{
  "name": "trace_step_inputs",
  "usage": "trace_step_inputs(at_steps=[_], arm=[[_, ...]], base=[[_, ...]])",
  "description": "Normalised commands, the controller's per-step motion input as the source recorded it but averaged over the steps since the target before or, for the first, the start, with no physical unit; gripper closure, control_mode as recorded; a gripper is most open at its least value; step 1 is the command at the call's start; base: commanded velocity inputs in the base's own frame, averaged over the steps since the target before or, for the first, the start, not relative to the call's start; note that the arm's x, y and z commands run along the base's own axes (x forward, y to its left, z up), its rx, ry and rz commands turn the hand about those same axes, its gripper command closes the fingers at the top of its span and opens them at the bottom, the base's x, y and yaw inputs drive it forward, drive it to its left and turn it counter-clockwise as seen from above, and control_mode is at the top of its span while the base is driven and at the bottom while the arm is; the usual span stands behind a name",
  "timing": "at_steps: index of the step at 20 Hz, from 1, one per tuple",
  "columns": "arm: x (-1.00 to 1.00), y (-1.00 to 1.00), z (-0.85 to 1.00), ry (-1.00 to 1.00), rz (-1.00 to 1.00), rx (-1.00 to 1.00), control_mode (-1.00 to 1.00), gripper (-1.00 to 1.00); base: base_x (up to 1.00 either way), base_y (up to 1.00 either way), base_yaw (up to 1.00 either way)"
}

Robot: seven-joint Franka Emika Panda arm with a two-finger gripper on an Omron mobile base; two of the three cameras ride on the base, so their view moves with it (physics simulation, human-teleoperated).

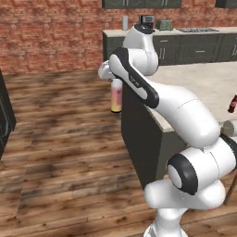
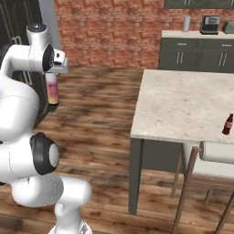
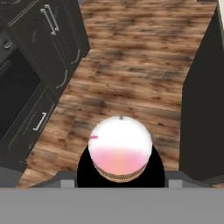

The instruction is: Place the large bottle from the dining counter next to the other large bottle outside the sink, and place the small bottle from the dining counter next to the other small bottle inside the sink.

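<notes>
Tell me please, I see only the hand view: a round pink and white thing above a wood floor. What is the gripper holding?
Observer: It is the large bottle, pink at the top and yellow-orange at the bottom. It hangs upright from the gripper, held near its top.
Operator: Is it over the dining counter or already off it?
Observer: Off it. In the left base view the bottle hangs over the wood floor, beside the end of the dining counter.
Operator: And the small bottle, where is it?
Observer: The small bottle stands upright on the dining counter, near the edge with the stool.
</notes>
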Motion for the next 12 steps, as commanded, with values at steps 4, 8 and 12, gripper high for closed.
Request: trace_step_inputs(at_steps=[4, 8, 12], arm=[[0.00, 0.00, 0.00, 0.00, 0.00, 0.00, 1.00, 1.00], [0.00, 0.00, 0.00, 0.00, 0.00, 0.00, 1.00, 1.00], [0.00, 0.00, 0.00, 0.00, 0.00, 0.00, 1.00, 1.00]], base=[[1.00, 0.44, -0.04], [1.00, 0.32, -0.02], [1.00, 0.45, -0.05]])
